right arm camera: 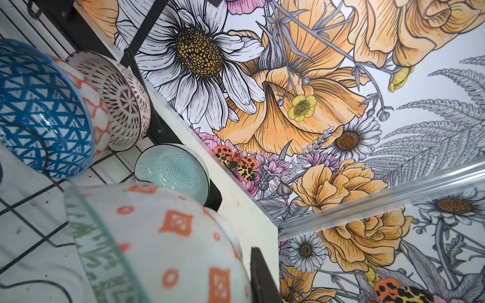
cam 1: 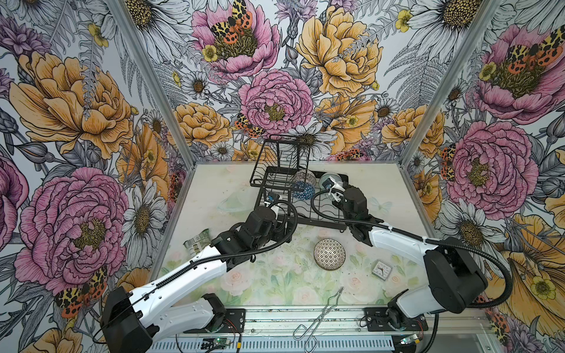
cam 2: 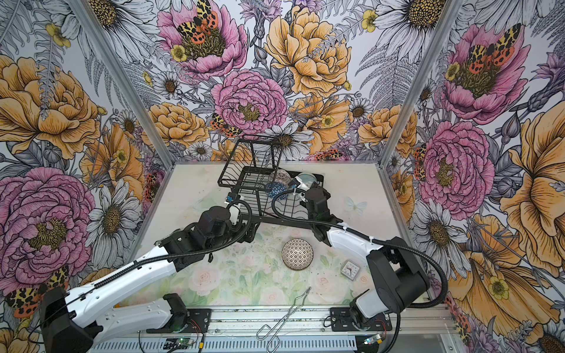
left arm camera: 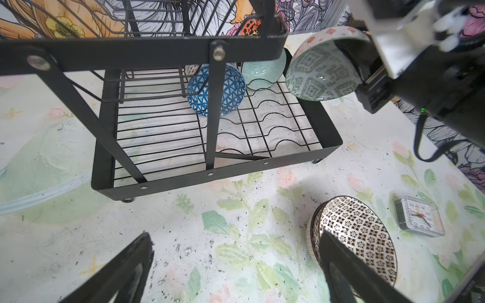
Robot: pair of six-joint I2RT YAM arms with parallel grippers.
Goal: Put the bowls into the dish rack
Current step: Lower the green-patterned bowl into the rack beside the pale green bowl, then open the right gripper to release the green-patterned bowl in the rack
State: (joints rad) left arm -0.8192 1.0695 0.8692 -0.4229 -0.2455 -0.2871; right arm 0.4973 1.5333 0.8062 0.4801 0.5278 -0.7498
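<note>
The black wire dish rack (cam 1: 321, 224) (cam 2: 275, 218) (left arm camera: 236, 175) stands at the back of the table. In its base tray stand a blue triangle bowl (cam 1: 302, 189) (left arm camera: 217, 90) (right arm camera: 39, 105), a white lattice bowl (cam 2: 279, 175) (right arm camera: 123, 99), an orange-patterned bowl (right arm camera: 91, 105) and a mint bowl (left arm camera: 262, 70) (right arm camera: 173, 168). My right gripper (left arm camera: 349, 60) (right arm camera: 244, 265) is shut on the rim of a grey-green patterned bowl (left arm camera: 320, 70) (right arm camera: 162, 236), tilted over the tray's right end. A black-white dotted bowl (cam 1: 329, 254) (cam 2: 297, 254) (left arm camera: 359, 230) sits on the table. My left gripper (left arm camera: 236, 236) hangs open beside it, holding nothing.
A small clock (cam 1: 382, 270) (cam 2: 350, 269) (left arm camera: 420, 216) lies right of the dotted bowl. Metal tongs (cam 1: 321, 318) (cam 2: 284, 318) lie at the table's front edge. A green-labelled packet lies at the left, partly behind my left arm. The rack's raised upper basket (cam 1: 275, 162) overhangs the tray's left half.
</note>
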